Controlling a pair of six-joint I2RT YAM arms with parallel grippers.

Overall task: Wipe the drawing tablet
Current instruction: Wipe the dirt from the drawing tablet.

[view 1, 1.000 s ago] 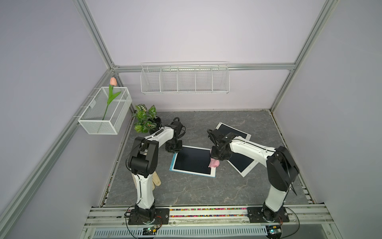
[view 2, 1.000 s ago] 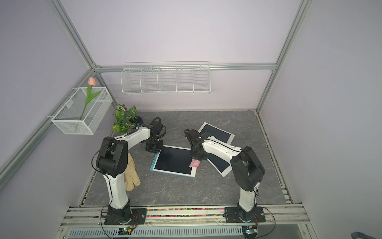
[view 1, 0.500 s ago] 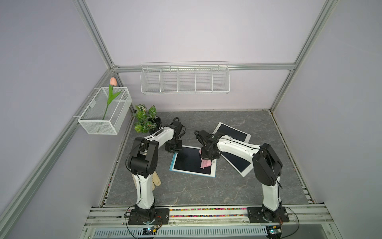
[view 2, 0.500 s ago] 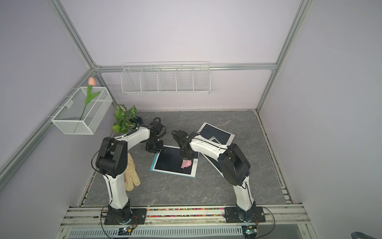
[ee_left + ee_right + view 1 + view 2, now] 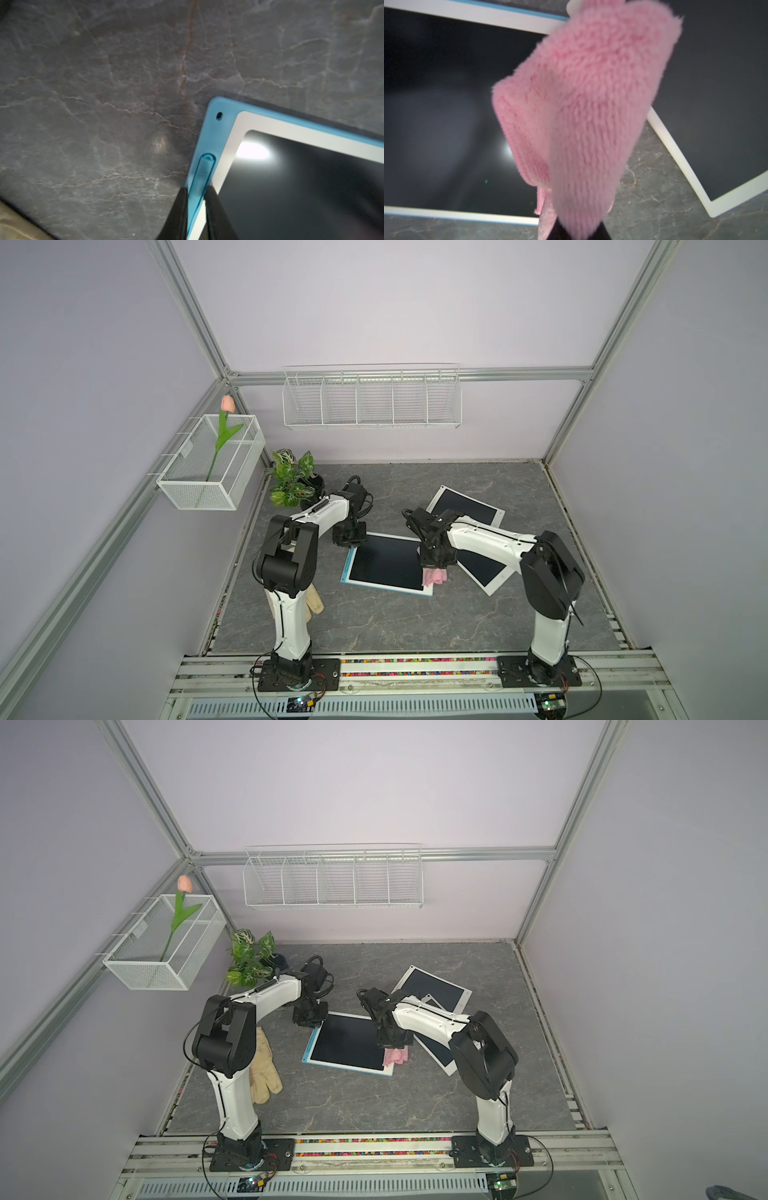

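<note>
As right end effector (image 5: pixel 433 565) grips cloth (image 5: pixel 434 576), drawing tablet (image 5: pixel 384 562) lies beneath.

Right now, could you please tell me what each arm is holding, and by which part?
Right gripper: the pink cloth, pinched at one end. Left gripper: jaws nearly shut astride the blue edge of the drawing tablet; a grip cannot be told.

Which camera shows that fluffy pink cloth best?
The right wrist view: the pink cloth fills the middle of the frame, fibres visible. Both top views show only a small pink tuft under the right hand; the left wrist view misses it.
</note>
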